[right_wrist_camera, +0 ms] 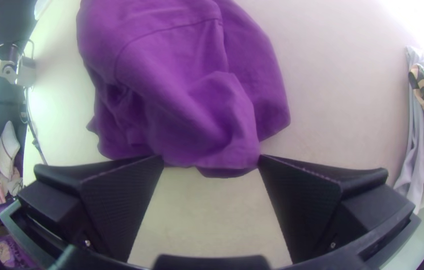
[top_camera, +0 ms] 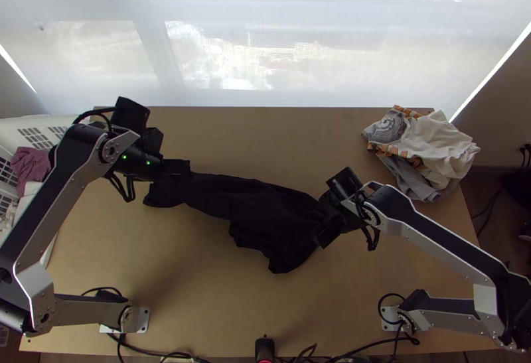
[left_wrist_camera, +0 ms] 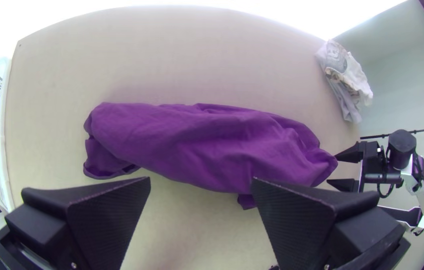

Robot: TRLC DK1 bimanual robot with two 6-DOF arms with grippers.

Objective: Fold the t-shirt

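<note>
Left side first: left gripper (left_wrist_camera: 201,181) has its fingers wide apart, nothing between them, over the shirt's left end in the top view. Middle: t-shirt (left_wrist_camera: 197,145) bunched on the table (top_camera: 219,303), between the arms. Long axis runs left to right, right end slanting toward the arms' bases; narrower at left, broader at right. We can't tell which end is the neck. Right: right gripper (right_wrist_camera: 212,161), fingers apart too, at the shirt's right end, cloth edge by the tips, no clamp that we can see. We'd call this the spreading stage, no proper fold made. Next, we think, both grippers need to catch edges or corners and draw the cloth out flat; pinching several layers could keep it bunched.
</note>
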